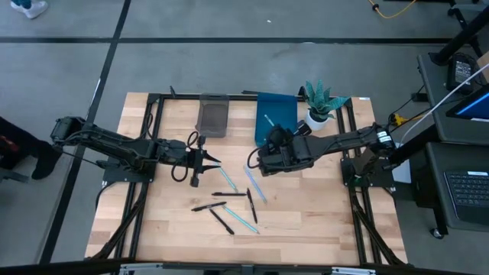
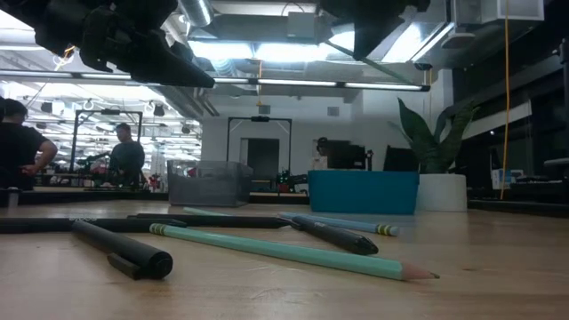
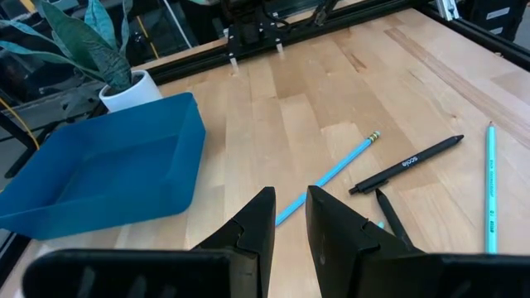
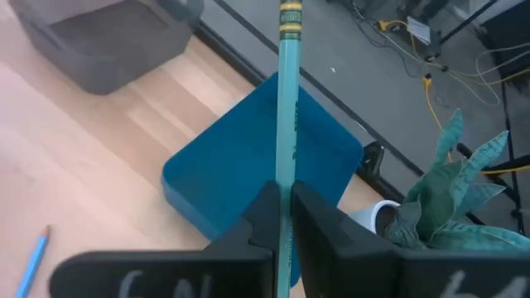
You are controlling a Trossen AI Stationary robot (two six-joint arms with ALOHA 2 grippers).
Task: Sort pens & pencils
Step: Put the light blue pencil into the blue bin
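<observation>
Several black pens (image 1: 229, 194) and pale teal pencils (image 1: 256, 183) lie flat and scattered on the wooden table's middle; the low view shows a teal pencil (image 2: 284, 252) and a black pen (image 2: 120, 249) close up. My right gripper (image 4: 284, 207) is shut on one teal pencil (image 4: 287, 99) and hangs above the table near the blue tray (image 1: 276, 114). My left gripper (image 3: 290, 211) hovers with a narrow gap between its fingers and nothing in it, just short of a teal pencil (image 3: 331, 174) and a black pen (image 3: 406, 164). My right gripper pinches the teal pencil's shaft (image 4: 286, 178) between its two fingers. The pencil runs along the fingers and sticks out past them, lifted clear of the table. Its eraser end (image 4: 290, 16) points out over the blue tray (image 4: 265, 157).
A grey bin (image 1: 212, 114) stands at the far side beside the blue tray, with a potted plant (image 1: 321, 103) to the tray's right. A black frame (image 1: 153, 99) rims the table. People (image 2: 124, 156) stand in the room beyond. Bare wood lies toward the near edge.
</observation>
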